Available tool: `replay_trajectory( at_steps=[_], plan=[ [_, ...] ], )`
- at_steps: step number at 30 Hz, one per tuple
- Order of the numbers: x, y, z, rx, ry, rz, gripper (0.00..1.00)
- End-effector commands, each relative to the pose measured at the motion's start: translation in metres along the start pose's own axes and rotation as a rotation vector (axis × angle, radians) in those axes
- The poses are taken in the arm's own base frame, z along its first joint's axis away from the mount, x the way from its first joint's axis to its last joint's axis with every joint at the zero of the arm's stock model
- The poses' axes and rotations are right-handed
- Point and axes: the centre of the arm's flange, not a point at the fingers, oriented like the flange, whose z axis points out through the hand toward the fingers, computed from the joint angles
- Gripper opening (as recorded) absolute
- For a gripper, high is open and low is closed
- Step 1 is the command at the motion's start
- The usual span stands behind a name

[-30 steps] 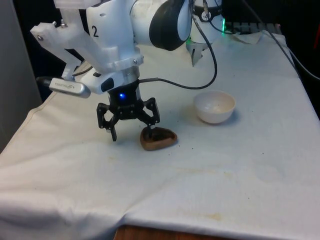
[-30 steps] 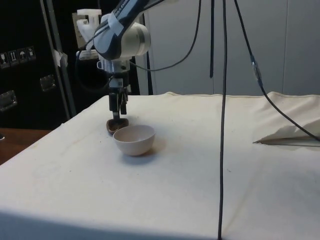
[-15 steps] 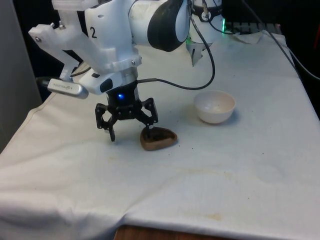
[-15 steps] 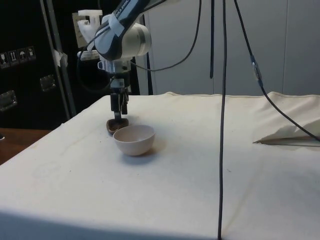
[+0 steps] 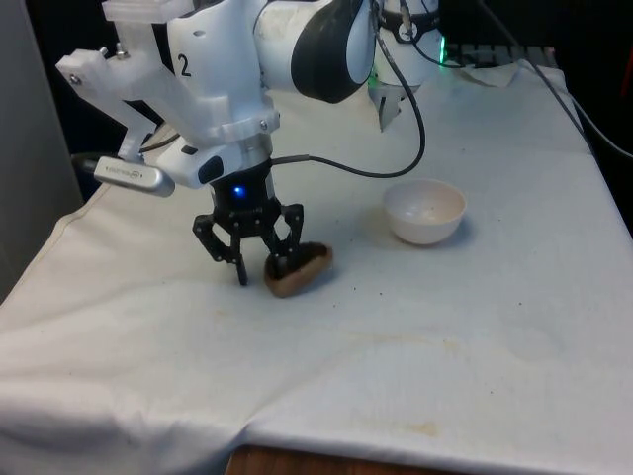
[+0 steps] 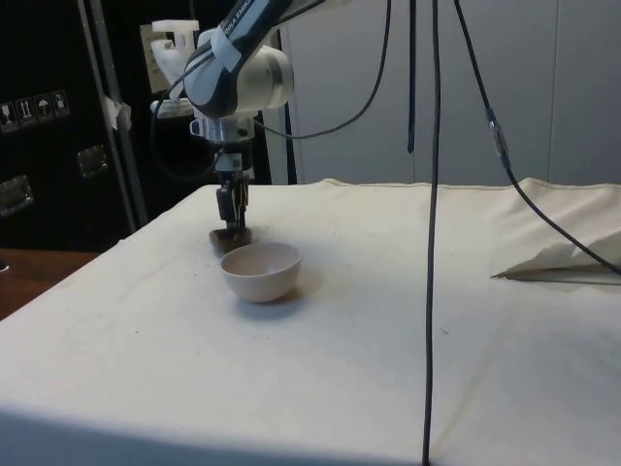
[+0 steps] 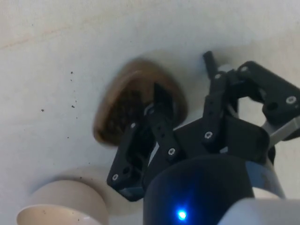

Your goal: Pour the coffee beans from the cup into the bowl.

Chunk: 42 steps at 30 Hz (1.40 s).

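One brown cup (image 5: 297, 269) of coffee beans (image 7: 125, 105) sits tilted on the white-clothed desk (image 5: 475, 327), the hand still closing on its rim: one finger inside, one outside. One white bowl (image 5: 424, 211) stands apart from the cup, toward the front view's right. In the side view the cup (image 6: 231, 238) lies just behind the bowl (image 6: 260, 271). A few dark specks dot the cloth nearby.

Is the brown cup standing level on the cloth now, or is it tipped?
Tipped. In the front view, the brown cup leans, its side nearer the bowl raised, one gripper finger inside it.
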Motion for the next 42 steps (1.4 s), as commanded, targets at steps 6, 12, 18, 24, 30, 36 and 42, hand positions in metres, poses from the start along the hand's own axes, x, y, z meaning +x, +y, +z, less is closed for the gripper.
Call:
replay_trajectory(
  at_steps=[6, 12, 18, 24, 30, 36, 42],
  plan=[
    [0.000, 0.000, 0.002, 0.005, 0.000, -0.003, 0.14],
    [0.001, 0.000, -0.004, 0.005, -0.002, -0.001, 0.04],
    [0.001, 0.000, -0.003, 0.005, -0.002, -0.002, 0.04],
    [0.001, 0.000, -0.005, 0.004, 0.001, -0.001, 0.04],
    [0.000, -0.004, -0.015, -0.002, 0.010, -0.002, 0.04],
    [-0.002, -0.009, -0.029, -0.006, 0.013, -0.003, 0.04],
    [-0.004, -0.013, -0.042, -0.009, 0.017, -0.006, 0.04]
  ],
)
